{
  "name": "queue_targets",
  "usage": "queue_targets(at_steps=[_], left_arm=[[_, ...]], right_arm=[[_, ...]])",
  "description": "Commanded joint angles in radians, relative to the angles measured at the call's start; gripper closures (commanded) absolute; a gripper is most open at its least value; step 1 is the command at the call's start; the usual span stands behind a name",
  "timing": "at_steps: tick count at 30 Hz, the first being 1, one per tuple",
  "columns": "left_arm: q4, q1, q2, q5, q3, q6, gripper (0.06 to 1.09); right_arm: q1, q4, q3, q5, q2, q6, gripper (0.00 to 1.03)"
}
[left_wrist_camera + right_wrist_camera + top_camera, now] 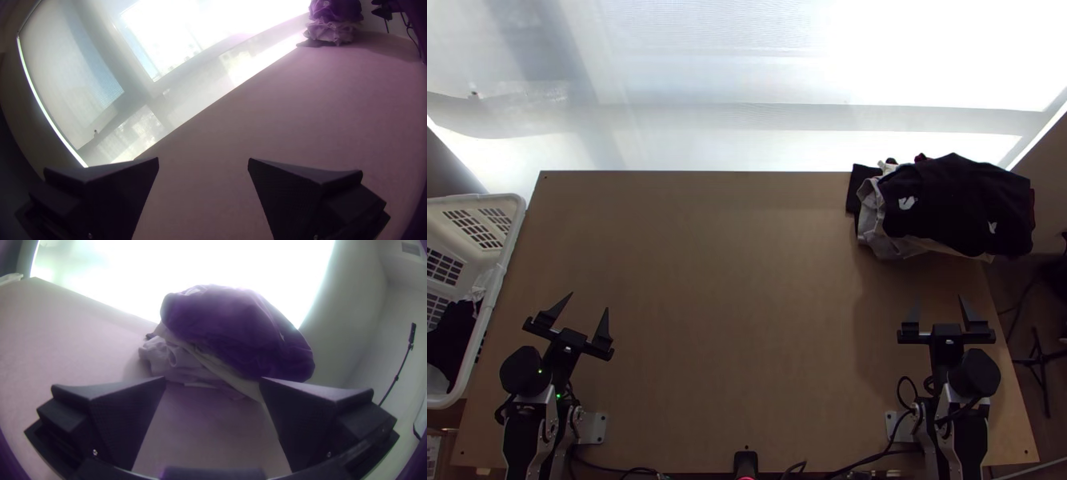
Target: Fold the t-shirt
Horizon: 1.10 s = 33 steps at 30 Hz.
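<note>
"Locating dark cloth (947,200): position?"

"Upper right of the top view, bunched in rounded, soft creases over wrinkled pale cloth (885,242)."

"Jaw state?"

"Left gripper (589,301), lower left, and right gripper (940,297), lower right: black wedge jaws spread over smooth table (747,280)."

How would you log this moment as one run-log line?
left claw: open, near left; right claw: open, near right; clothes pile: heaped, far right of table; basket: beside table's left edge; garment held: none
</note>
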<state>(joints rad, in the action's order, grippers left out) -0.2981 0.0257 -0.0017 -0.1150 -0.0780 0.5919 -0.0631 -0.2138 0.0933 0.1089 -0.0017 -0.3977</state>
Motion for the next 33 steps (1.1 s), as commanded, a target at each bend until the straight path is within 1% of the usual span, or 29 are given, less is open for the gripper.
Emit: queue_targets(at_steps=[1,5,11,13,24,27,29,30,32,33], left_arm=[[0.001,0.000,0.000,0.000,0.000,0.002,0.10],[0.001,0.000,0.000,0.000,0.000,0.002,0.10],[-0.001,-0.020,0.000,-0.008,0.000,-0.010,0.10],[-0.007,-0.056,0.000,-0.034,0.000,-0.014,0.10],[-0.007,-0.076,0.000,-0.034,0.000,-0.014,0.10],[-0.007,-0.079,0.000,-0.034,0.000,-0.012,0.10],[-0.007,-0.079,0.002,-0.034,0.000,-0.014,0.10],[-0.007,-0.078,0.000,-0.037,0.000,-0.017,0.10],[-0.015,-0.089,0.002,-0.084,-0.002,-0.041,0.10],[-0.018,-0.098,0.000,-0.097,-0.002,-0.041,0.10]], right_arm=[[0.014,-0.001,0.000,-0.009,0.000,0.000,0.05],[0.022,0.001,0.002,-0.012,-0.001,0.008,0.05],[0.124,0.001,0.002,-0.014,0.000,0.011,0.05],[0.128,-0.001,0.000,-0.014,0.000,0.010,0.05],[0.132,-0.004,0.000,-0.015,0.000,0.010,0.05],[0.157,0.004,0.005,-0.017,-0.001,0.010,0.05],[0.194,0.004,0.003,-0.017,-0.001,0.010,0.05],[0.200,-0.001,0.002,-0.017,-0.001,0.010,0.05],[0.200,-0.001,0.002,-0.017,-0.001,0.010,0.05],[0.197,0.004,0.003,-0.014,-0.003,-0.006,0.05]])
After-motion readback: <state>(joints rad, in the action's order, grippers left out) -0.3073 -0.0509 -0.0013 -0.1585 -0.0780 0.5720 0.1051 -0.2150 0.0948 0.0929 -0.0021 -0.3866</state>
